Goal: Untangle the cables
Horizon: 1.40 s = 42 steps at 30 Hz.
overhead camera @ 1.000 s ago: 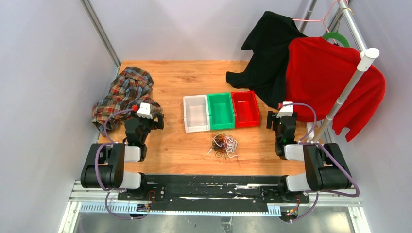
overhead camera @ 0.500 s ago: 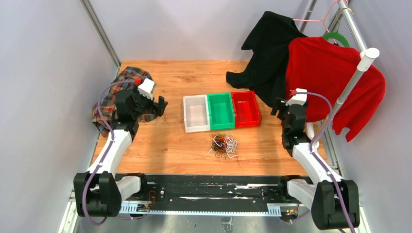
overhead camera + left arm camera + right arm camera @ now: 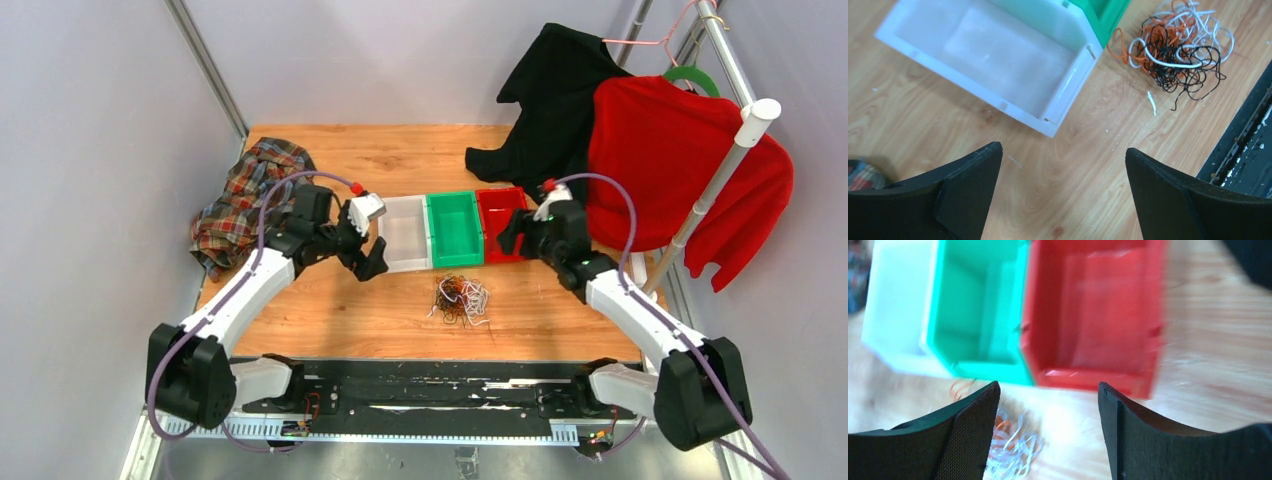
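Note:
The cables (image 3: 461,298) lie in one tangled heap of thin black, orange and white strands on the wooden table, just in front of the green bin. The left wrist view has the cables (image 3: 1175,42) at its top right. In the blurred right wrist view the cables (image 3: 1015,447) show beside the left finger. My left gripper (image 3: 366,252) hangs open over bare wood to the left of the heap, by the white bin's front corner. My right gripper (image 3: 508,235) is open above the red bin's front, to the right of the heap. Neither holds anything.
Three small bins stand in a row behind the heap: white (image 3: 404,232), green (image 3: 455,228), red (image 3: 506,220). A plaid shirt (image 3: 250,190) lies at the table's left edge. Black (image 3: 555,100) and red (image 3: 680,160) garments hang from a rack at the right.
Both arms have stretched out from their folded poses and swung inward to the bins and the heap. The left gripper left the plaid shirt's side. Cables and bins lie unmoved.

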Available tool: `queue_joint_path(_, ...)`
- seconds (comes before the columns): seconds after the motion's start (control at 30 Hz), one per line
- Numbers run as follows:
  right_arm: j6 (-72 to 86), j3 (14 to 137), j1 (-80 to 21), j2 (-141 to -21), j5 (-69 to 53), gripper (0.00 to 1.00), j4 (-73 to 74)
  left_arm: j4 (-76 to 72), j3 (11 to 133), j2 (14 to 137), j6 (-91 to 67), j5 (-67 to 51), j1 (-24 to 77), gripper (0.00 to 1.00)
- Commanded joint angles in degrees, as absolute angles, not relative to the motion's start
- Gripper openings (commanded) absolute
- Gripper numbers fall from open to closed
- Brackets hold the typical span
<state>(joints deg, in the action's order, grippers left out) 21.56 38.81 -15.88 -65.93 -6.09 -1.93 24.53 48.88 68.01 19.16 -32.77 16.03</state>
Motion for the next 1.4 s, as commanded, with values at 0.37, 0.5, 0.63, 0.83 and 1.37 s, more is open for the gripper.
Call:
queue_joint_path(0.37, 19.32, 32.47, -41.16, -70.59, -1.08, 0.64, -3.0, 13.97, 55.22, 87.55, 16.75, -14.1, 22.32, 1.0)
queue_joint_path(0.5, 19.62, 32.3, -42.13, -72.96, -2.47, 0.55, -4.71, 9.93, 55.04, 89.76, 16.22, -8.23, 22.39, 0.97)
queue_joint_path(0.63, 19.78, 33.16, -42.92, -75.0, -3.62, 0.44, -6.18, 7.13, 55.64, 91.13, 16.07, -2.91, 22.35, 0.93)
queue_joint_path(0.83, 19.75, 36.42, -45.45, -77.87, -4.61, 0.3, -7.12, 5.9, 56.2, 89.3, 15.73, -2.15, 22.34, 0.92)
queue_joint_path(1.37, 18.73, 40.31, -48.72, -73.27, -11.93, 0.12, -7.0, 28.96, 59.75, 76.7, 18.99, -39.83, 24.11, 0.99)
